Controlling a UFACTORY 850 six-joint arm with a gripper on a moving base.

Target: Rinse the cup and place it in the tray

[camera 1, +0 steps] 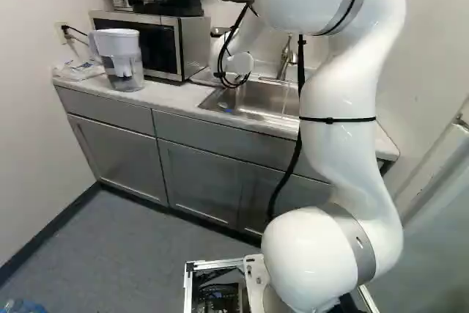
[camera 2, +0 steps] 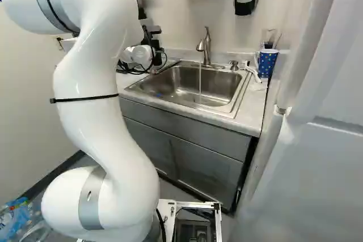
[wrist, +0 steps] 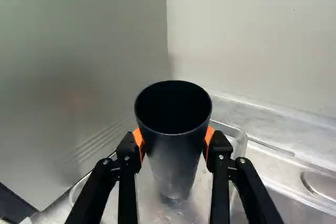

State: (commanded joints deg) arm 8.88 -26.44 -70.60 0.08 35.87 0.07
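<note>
Right base view: my arm (camera 2: pixel 105 140) rises at the near left; gripper (camera 2: pixel 151 38) is beyond the wrist, at the far left of the sink (camera 2: pixel 241 103), mostly hidden. Faucet (camera 2: pixel 206 48) is at the sink's far side, thin stream of water (camera 2: pixel 199 83) falling into the basin. Small blue item in the basin, left side; can't tell what. Right of the sink: white-handled brush (camera 2: pixel 251 72) and a blue dotted cup (camera 2: pixel 267 63) with things standing in it.

Wrist view: gripper (wrist: pixel 175 142) has the dark cup (wrist: pixel 176 153) clamped, orange pads (wrist: pixel 209 140) on opposite sides. Cup is mouth up, directly over the tray (wrist: pixel 239 137). Can't tell if its base touches. Tray sits beside the microwave's side panel (wrist: pixel 79 77), with the sink on its other side.

Left base view: water pitcher (camera 1: pixel 123 64) on the counter (camera 1: pixel 172 94), in front of the microwave (camera 1: pixel 192 45).
</note>
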